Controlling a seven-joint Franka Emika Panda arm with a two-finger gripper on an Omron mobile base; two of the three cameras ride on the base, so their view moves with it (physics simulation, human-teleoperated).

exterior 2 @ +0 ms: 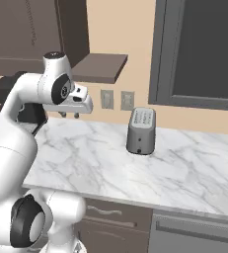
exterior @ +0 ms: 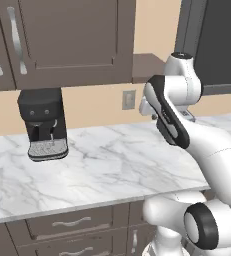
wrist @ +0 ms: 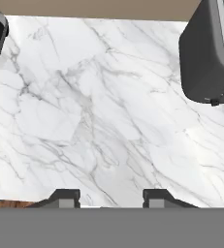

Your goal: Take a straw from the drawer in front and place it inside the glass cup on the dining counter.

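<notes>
My gripper (exterior 2: 69, 115) hangs above the marble worktop (exterior: 112, 165), pointing down at it. In the hand view the gripper (wrist: 111, 197) is open, and only bare marble lies between its two dark fingertips (wrist: 65, 195). Under the worktop's front edge sits the drawer (exterior: 69, 222), pushed in, with a dark grey-brown front and a curved silver handle; the drawer (exterior 2: 110, 213) also shows to the right of my base. The straw, the glass cup and the dining counter are out of view.
A black coffee machine (exterior: 43, 125) stands at the back left of the worktop. A grey toaster (exterior 2: 141, 131) stands at the back right, by the wall sockets (exterior 2: 128, 100). Dark wall cabinets (exterior: 62, 40) hang above, and a dark window (exterior 2: 204, 49) is to the right.
</notes>
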